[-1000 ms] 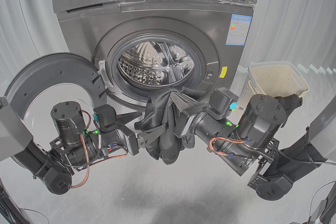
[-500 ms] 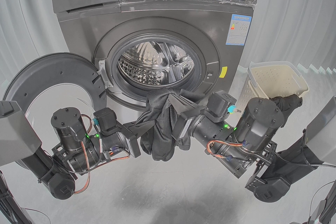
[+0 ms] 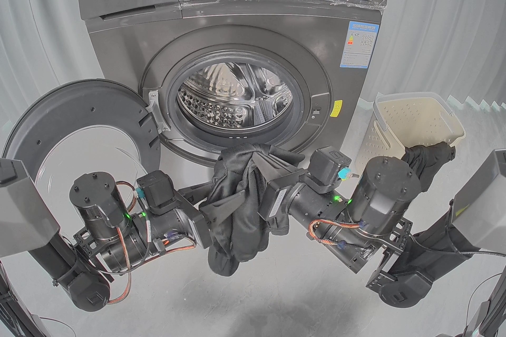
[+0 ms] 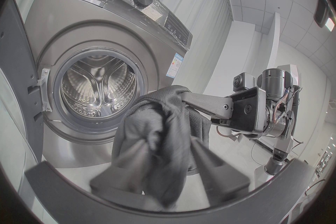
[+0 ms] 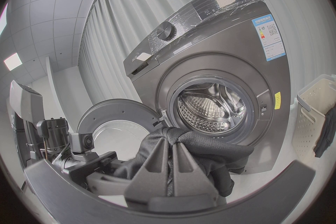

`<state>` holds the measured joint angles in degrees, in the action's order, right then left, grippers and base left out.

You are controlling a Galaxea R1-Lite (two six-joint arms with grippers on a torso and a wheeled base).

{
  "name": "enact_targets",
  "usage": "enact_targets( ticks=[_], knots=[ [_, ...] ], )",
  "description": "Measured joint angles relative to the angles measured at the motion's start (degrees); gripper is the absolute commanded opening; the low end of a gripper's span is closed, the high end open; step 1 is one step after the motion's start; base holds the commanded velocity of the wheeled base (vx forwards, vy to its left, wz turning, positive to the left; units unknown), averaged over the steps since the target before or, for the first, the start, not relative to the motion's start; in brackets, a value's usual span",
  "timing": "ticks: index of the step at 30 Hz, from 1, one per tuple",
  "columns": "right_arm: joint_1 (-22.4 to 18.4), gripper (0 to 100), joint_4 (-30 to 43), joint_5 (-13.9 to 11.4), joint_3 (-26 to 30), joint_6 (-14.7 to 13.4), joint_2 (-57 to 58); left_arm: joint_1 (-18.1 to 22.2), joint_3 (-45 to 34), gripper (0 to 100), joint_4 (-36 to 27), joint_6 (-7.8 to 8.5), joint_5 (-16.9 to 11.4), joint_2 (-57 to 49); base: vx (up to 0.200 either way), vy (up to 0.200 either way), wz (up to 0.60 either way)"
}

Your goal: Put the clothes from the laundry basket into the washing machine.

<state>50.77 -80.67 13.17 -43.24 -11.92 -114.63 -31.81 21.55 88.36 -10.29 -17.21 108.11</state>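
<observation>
Two arms now bear on one dark garment [image 3: 240,196]. Over the last second the left gripper [image 4: 168,144] has shut at the cloth and begun to open again, and its spread fingers now straddle the hanging cloth; they stand apart, not pressed on it. The right gripper [image 5: 169,142] stays clenched on the bunched top of the garment. Both arms have sunk a little, and the cloth hangs lower than it did, just in front of and below the door opening of the washing machine [image 3: 126,43].

My judgement: the left is there to gather the loose tail so that the bundle can pass the rim into the drum [image 3: 232,90], which looks bare.

Finding on the garment: black, fine mesh knit, limp, folded over itself in long drooping lobes. I note a second dark piece [image 3: 429,159] draped over the rim of the laundry basket [image 3: 416,117], which stands beside the machine on the robot's right.
</observation>
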Motion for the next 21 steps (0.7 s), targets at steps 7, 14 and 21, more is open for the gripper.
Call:
enact_targets(
  ticks=[7, 14, 21],
  knots=[
    [0.1, 0, 0.0, 0.0, 0.0, 0.1, -0.1, 0.3, 0.2, 100, 0.0, 0.09, 0.0, 0.7, 0.0, 0.0, 0.0],
    [0.1, 0, 0.0, 0.1, 0.0, 0.4, -0.1, 0.5, 1.5, 100, 0.0, 0.02, 2.0, 2.0, 0.0, 0.0, 0.0],
    [0.1, 0, -0.5, 0.0, 0.0, 0.7, -0.1, 1.3, 2.1, 0, 0.0, -0.22, 2.1, 2.9, 0.0, 0.0, 0.0]
  ],
)
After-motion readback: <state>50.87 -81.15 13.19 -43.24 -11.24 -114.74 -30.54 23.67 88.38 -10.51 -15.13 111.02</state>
